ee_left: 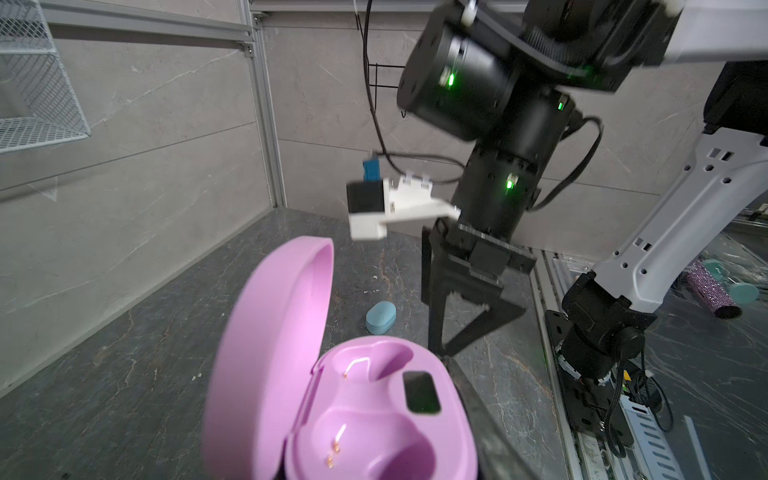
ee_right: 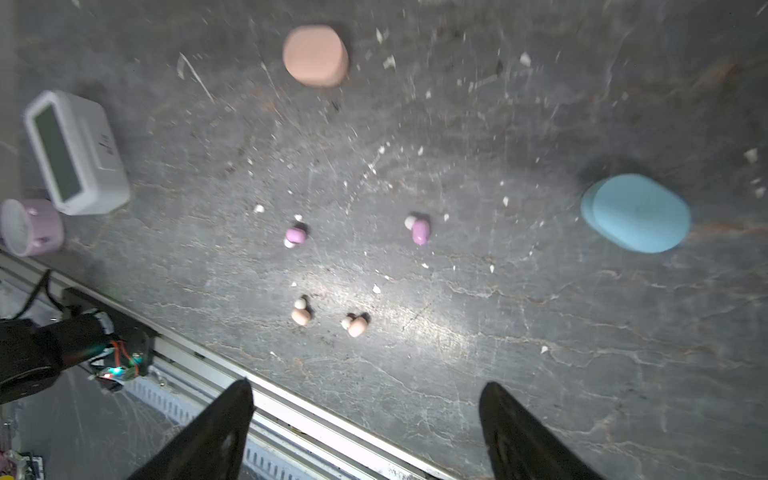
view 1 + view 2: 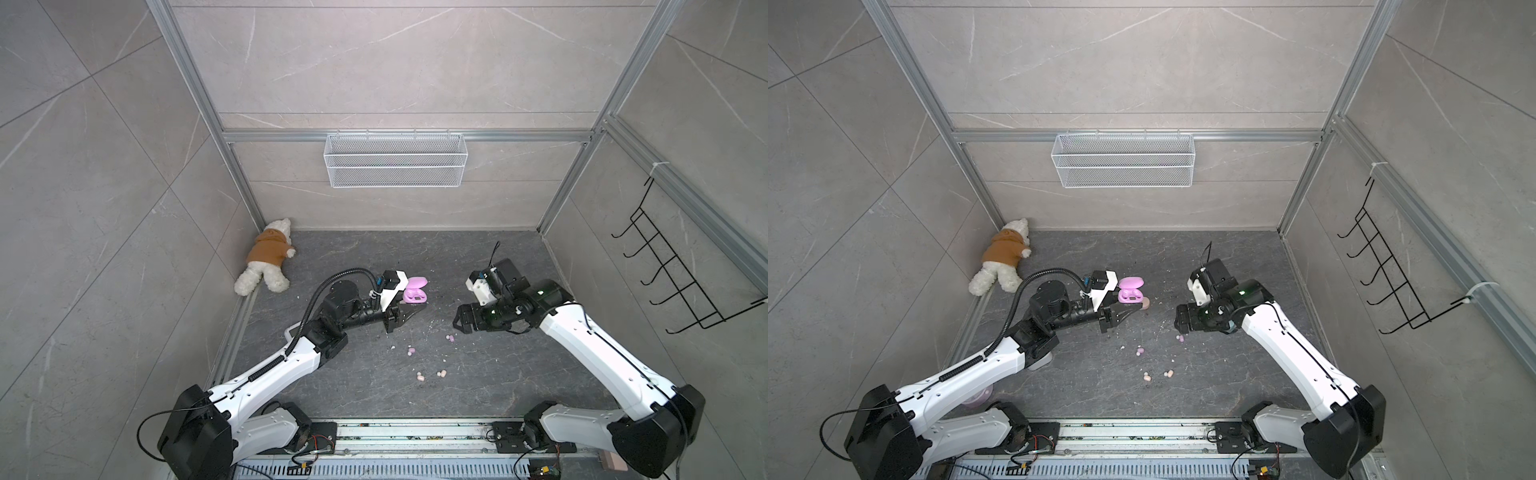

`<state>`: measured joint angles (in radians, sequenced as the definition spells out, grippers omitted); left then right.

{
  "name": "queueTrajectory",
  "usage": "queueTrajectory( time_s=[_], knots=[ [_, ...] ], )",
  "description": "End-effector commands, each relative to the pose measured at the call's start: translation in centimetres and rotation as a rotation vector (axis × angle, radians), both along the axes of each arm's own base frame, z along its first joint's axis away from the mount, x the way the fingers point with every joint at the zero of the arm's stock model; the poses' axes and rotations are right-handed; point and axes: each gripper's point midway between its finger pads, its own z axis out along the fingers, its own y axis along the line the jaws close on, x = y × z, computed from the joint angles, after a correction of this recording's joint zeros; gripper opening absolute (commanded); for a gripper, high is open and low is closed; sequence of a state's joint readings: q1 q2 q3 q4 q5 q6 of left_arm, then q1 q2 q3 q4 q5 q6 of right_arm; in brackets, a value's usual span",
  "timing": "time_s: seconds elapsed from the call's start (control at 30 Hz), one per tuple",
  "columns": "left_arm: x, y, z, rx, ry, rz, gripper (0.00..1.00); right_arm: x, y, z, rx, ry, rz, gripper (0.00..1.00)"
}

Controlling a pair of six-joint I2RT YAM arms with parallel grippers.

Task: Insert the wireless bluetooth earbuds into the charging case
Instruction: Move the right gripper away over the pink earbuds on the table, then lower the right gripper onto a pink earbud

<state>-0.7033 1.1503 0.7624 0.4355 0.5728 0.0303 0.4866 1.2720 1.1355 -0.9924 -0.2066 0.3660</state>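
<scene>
The lilac-pink charging case [image 3: 415, 294] [image 1: 374, 415] is held off the floor with its lid [image 1: 270, 353] open and both wells empty. My left gripper [image 3: 413, 308] is shut on it; one dark finger [image 1: 478, 419] shows beside the case. Two lilac earbuds [image 2: 296, 235] [image 2: 419, 231] and two peach earbuds [image 2: 301, 316] [image 2: 356, 326] lie loose on the dark floor, in both top views at the centre [image 3: 411, 352] [image 3: 1147, 377]. My right gripper [image 3: 457, 321] [image 2: 365, 388] hangs open above the floor, near one lilac earbud [image 3: 450, 338], holding nothing.
A shut peach case [image 2: 316, 55] and a shut blue case [image 2: 636, 212] [image 1: 380, 318] lie on the floor. A white clock [image 2: 75, 153] and a lilac cup [image 2: 31, 226] stand near the front rail. A plush bear [image 3: 268, 259] lies in the back left corner. White debris is scattered around.
</scene>
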Motion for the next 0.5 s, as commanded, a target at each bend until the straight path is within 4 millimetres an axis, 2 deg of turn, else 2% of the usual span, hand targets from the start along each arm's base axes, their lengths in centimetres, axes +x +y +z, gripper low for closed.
queueTrajectory(
  time_s=[0.0,0.07,0.2,0.3,0.47],
  knots=[
    [0.7,0.2,3.3,-0.052,-0.098,0.014,0.06,1.2,0.9,-2.9,0.054,0.019,-0.086,0.78],
    [1.1,0.2,3.4,-0.053,-0.103,0.016,0.06,1.3,1.1,-4.9,0.063,0.038,-0.116,0.72],
    [1.6,-0.1,3.8,-0.057,-0.117,0.007,0.06,1.5,2.0,-7.7,0.092,0.076,-0.140,0.61],
    [1.8,-0.3,3.9,-0.055,-0.121,-0.005,0.06,1.6,2.0,-10.0,0.058,0.107,-0.149,0.53],
    [1.9,-0.5,3.9,-0.048,-0.119,-0.019,0.05,1.9,1.9,-12.3,0.000,0.089,-0.145,0.41]
  ],
)
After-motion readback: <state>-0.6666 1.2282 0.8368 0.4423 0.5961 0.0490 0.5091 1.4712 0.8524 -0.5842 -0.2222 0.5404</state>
